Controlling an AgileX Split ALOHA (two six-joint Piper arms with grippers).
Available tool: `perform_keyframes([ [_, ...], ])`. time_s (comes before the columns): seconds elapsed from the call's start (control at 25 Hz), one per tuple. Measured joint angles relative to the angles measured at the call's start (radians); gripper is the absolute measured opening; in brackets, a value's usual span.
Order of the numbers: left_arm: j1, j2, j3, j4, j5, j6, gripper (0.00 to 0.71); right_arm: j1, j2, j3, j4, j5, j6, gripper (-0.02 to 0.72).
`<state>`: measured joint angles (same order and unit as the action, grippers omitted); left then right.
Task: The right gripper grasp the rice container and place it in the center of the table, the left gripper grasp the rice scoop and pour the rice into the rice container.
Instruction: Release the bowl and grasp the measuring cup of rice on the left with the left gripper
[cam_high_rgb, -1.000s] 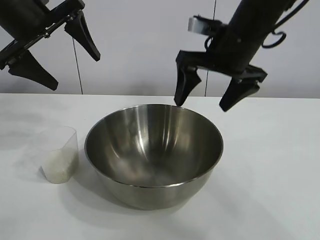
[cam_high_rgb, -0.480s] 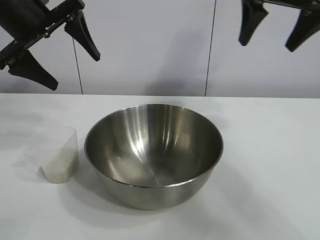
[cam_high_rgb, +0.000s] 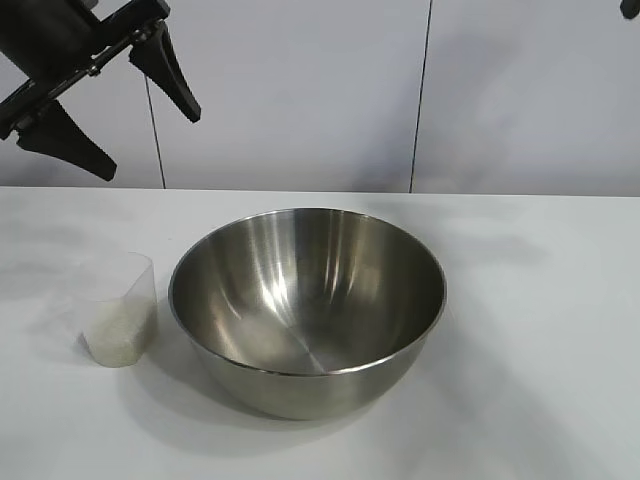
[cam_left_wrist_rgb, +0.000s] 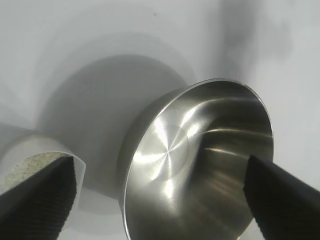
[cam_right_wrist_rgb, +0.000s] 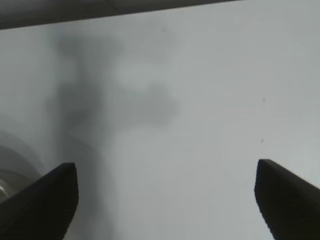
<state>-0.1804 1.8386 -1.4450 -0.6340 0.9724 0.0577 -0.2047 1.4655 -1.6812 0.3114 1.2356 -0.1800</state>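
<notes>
Bowl (cam_high_rgb: 308, 308) left mid-table beside rice cup (cam_high_rgb: 120, 310); right gripper (cam_right_wrist_rgb: 165, 200), lifted away since a second ago, is spread wide, as is raised left gripper (cam_high_rgb: 110, 110).

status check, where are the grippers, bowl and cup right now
Left gripper open, hovering above the cup. Right gripper open, up over bare table. Bowl at centre, empty; rice in cup. Nothing in the way.

no readable text, labels, brands or numbers anywhere
</notes>
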Motion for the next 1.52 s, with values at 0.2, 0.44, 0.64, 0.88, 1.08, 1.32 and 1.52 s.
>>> perform_keyframes([
  [0.2,0.000,0.000,0.000,0.000,0.000,0.000,0.657,0.000,-0.299,0.222,0.001,-0.094,-0.017,0.650],
  [0.44,0.000,0.000,0.000,0.000,0.000,0.000,0.657,0.000,-0.699,0.535,-0.055,-0.198,-0.006,0.650],
  [0.64,0.000,0.000,0.000,0.000,0.000,0.000,0.657,0.000,-1.057,0.791,-0.100,-0.311,0.031,0.650],
  [0.88,0.000,0.000,0.000,0.000,0.000,0.000,0.657,0.000,-1.398,1.022,-0.152,-0.312,0.048,0.650],
  [1.08,0.000,0.000,0.000,0.000,0.000,0.000,0.657,0.000,-1.484,1.123,-0.179,-0.263,0.048,0.650],
  [1.32,0.000,0.000,0.000,0.000,-0.002,0.001,0.657,0.008,-1.484,1.185,-0.215,-0.214,0.050,0.650],
  [1.52,0.000,0.000,0.000,0.000,-0.015,0.001,0.657,0.008,-1.484,1.206,-0.215,-0.159,0.051,0.650],
])
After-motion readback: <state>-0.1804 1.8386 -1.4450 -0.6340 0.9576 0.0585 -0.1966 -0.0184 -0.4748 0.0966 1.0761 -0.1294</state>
